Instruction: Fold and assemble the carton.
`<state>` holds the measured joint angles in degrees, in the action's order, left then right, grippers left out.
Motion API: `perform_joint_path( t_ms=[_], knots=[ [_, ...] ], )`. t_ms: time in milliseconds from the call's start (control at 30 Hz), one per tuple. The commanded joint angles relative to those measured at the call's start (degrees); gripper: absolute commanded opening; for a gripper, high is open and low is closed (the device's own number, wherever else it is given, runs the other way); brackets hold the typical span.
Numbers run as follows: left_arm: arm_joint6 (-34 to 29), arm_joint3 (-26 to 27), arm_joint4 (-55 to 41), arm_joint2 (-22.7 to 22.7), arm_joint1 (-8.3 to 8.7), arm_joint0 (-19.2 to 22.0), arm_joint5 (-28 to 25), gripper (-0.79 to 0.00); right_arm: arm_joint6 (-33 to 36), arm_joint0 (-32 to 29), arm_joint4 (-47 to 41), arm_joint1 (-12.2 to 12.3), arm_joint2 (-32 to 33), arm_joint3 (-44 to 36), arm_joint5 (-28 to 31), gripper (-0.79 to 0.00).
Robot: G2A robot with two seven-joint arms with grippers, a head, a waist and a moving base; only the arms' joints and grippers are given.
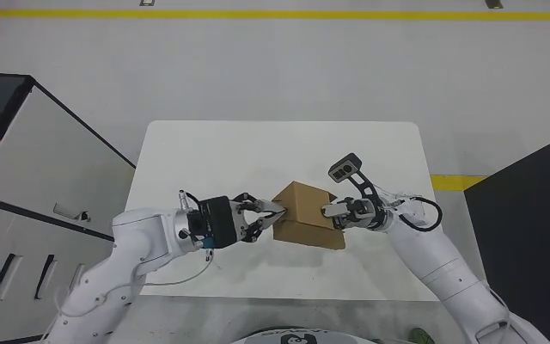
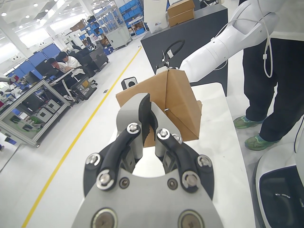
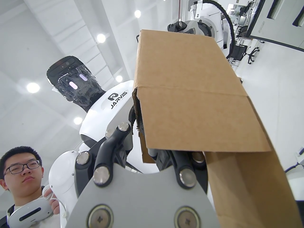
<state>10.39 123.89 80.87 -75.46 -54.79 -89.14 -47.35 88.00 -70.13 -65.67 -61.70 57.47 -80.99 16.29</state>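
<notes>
Brown cardboard carton (image 1: 305,215): partly formed and tilted, over the front-middle part of the white rectangular table (image 1: 258,146). One corner ridge points up and a loose flap hangs at the end nearer the table's right edge. It is held up in the air, clear of the tabletop.

Left gripper (image 1: 271,215): over the table's front, on the side of its left edge, at the carton's end there. Its fingers (image 2: 144,110) are drawn almost together, tips against the carton, with nothing between the black pads.

Right gripper (image 1: 337,211): over the table's front, on the side of its right edge, at the carton's other end. A carton wall runs down into its mouth. One finger (image 3: 123,134) lies close against that wall and the other is hidden behind the flap, so the grip reads as a pinch on the wall.

Yellow floor line (image 1: 275,14): beyond the table's far edge, well apart from it.
</notes>
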Motion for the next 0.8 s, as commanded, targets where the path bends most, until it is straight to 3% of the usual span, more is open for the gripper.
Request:
perform_joint_path(
  t_ms=[0,767],
  knots=[
    [-0.12,-0.1,-0.07,0.32,-0.03,0.22,-0.06,-0.785,0.0,0.0,0.0,0.0,0.0,0.0,0.0,-0.785],
    [-1.55,-0.91,-0.79,3.85,-0.44,2.92,0.73,-0.785,0.0,0.0,0.0,0.0,0.0,0.0,0.0,-0.785]
  ],
)
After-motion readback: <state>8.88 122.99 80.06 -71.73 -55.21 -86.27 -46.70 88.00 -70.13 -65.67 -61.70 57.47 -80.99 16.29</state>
